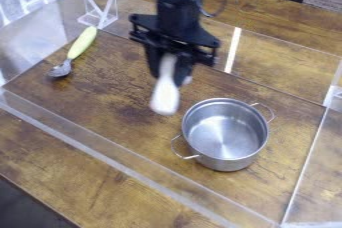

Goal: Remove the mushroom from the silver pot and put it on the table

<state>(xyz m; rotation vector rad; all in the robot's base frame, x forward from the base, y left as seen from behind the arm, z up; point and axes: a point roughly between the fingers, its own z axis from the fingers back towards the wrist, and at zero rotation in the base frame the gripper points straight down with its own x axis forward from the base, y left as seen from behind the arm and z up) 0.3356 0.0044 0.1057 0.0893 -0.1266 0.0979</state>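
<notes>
The silver pot point(226, 134) is polished steel, its inside bright and mirror-like. The table point(94, 122) is dark brown wood planking with plain grain and a dull sheen. Clear, glossy acrylic walls point(160, 172) edge it. The mushroom point(166, 84) has a smooth, pale, matt stem, blurred here. The gripper point(173, 60) looks like black matt plastic or metal. The spoon point(60, 69) is grey metal.
</notes>
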